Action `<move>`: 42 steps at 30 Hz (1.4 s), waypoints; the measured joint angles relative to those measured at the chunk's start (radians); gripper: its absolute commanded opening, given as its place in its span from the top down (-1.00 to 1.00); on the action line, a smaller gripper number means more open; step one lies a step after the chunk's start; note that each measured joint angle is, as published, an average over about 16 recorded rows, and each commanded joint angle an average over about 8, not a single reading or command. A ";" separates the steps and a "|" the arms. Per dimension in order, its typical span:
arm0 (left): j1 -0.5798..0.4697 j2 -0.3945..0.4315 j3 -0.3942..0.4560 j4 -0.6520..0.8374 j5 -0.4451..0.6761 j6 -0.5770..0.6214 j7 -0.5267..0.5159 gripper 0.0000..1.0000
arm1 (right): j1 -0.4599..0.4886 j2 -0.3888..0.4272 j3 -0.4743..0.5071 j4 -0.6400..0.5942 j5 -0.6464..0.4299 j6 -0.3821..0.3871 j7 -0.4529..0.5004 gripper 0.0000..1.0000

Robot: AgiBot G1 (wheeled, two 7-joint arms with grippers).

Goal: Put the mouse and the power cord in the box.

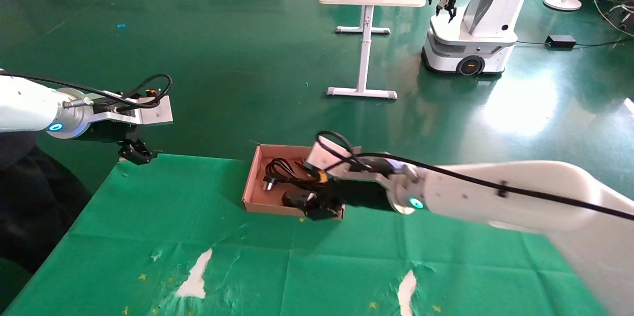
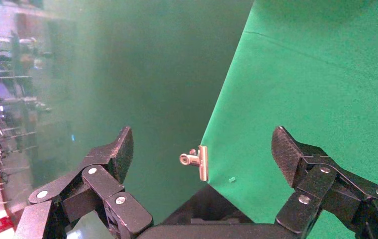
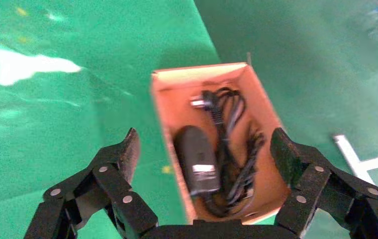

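- Our right gripper (image 3: 204,149) hangs just above the shallow brown cardboard box (image 3: 164,119), jaws spread wide, holding nothing
- Inside lie the smooth black oval mouse (image 3: 197,159) and the coiled rubbery black power cord (image 3: 232,129); we judge a low pull-out could snag its loops
- Left gripper (image 2: 202,149) idles wide open, empty, at the table's far-left corner

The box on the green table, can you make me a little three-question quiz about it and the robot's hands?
1. True or false: the mouse lies inside the box.
2. What lies beside the mouse in the box? A) power cord B) a spoon C) a ball
3. Fill in: the right gripper above the box is ____ and holds nothing.

The left gripper waits open at the table's far left corner.

Key: 1 true; 2 A; 3 open.
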 measured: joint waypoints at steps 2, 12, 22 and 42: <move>0.010 -0.007 -0.009 -0.014 -0.010 0.007 -0.005 -1.00 | -0.020 0.026 0.030 0.018 0.034 -0.033 -0.005 -1.00; 0.119 -0.079 -0.104 -0.164 -0.124 0.085 -0.061 -1.00 | -0.122 0.153 0.177 0.108 0.201 -0.198 -0.028 -1.00; 0.273 -0.182 -0.240 -0.378 -0.286 0.198 -0.140 -1.00 | -0.224 0.281 0.325 0.198 0.367 -0.363 -0.051 -1.00; 0.584 -0.389 -0.512 -0.809 -0.610 0.423 -0.299 -1.00 | -0.415 0.521 0.603 0.367 0.682 -0.675 -0.096 -1.00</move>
